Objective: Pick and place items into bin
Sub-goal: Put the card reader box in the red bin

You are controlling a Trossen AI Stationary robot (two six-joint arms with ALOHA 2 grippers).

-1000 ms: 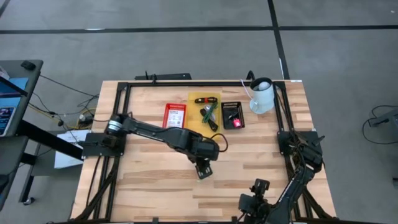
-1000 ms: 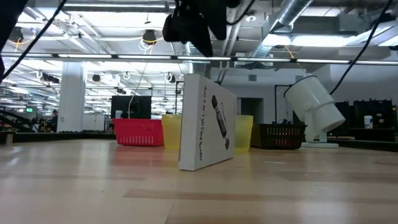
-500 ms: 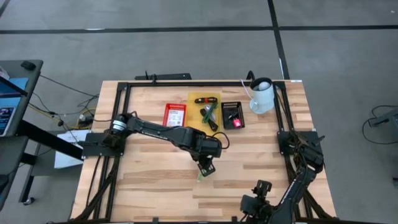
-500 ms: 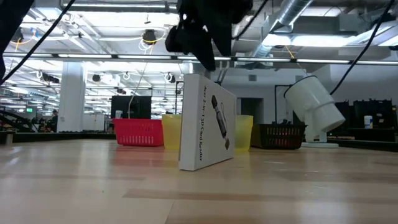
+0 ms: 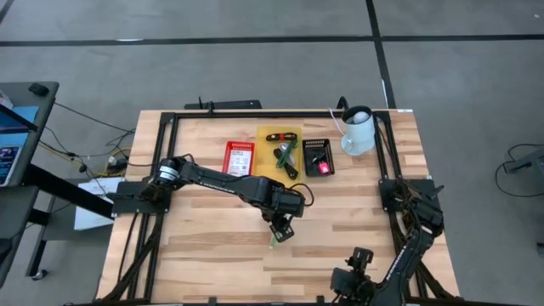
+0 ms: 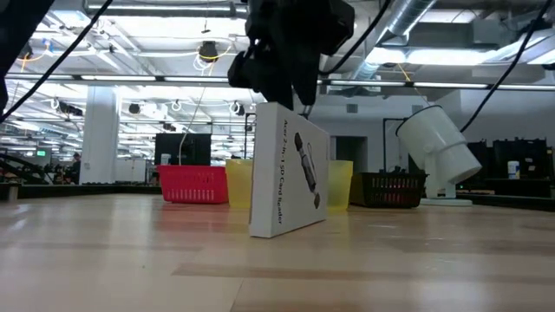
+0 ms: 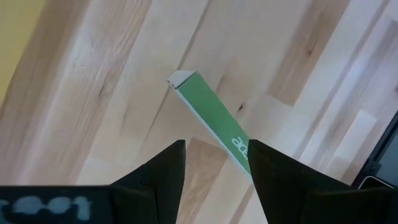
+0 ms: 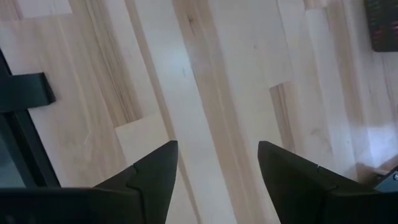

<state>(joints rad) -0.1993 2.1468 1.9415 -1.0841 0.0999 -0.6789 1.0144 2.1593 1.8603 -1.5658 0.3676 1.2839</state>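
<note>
A white box with a printed picture [image 6: 286, 173] stands upright on its lower edge near the table's middle. Its narrow green top face [image 7: 211, 121] shows in the left wrist view and as a green sliver [image 5: 274, 240] from above. My left gripper [image 7: 216, 146] is open and hangs just over that top edge [image 6: 290, 91], its fingers on either side of the green face's near part. My right gripper [image 8: 217, 162] is open over bare wood at the near right corner [image 5: 353, 280]. My left gripper hangs from above right over the box's green top edge [image 7: 239, 146], which runs under one finger [image 7: 267, 168]. Whether that finger touches the box, I cannot tell.
Three small bins sit side by side toward the far edge. The red one [image 5: 228, 158] holds a white printed packet, the yellow one [image 5: 263, 144] green-and-black tools, the black one [image 5: 308, 161] a pink-red piece. A white lamp-like device stands to their right.
My left gripper has come down toward the box's top and turned a little, and it has shifted slightly so that the green top edge shows from above. The box has stayed upright in place.
</note>
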